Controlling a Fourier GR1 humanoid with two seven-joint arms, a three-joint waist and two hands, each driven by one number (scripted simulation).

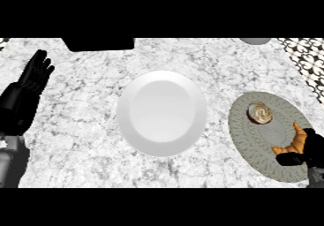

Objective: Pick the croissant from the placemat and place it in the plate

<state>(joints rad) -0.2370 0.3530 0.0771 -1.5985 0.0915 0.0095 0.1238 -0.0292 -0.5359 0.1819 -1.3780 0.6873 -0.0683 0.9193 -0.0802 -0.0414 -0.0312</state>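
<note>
Spanning the view, marbled counter point(86, 145) bears plate point(128, 110), placemat point(255, 150).

a single view looks from the robot's head steeply down onto the marble counter point(79, 145), facing forward, away from the body, so the near side lies at the bottom and the far side at the top. it sits close: the plate point(161, 113) fills the middle, the placemat point(255, 145) nears the counter's right edge, and the left hand point(24, 95) and right hand point(314, 145) show at the sides.
</note>
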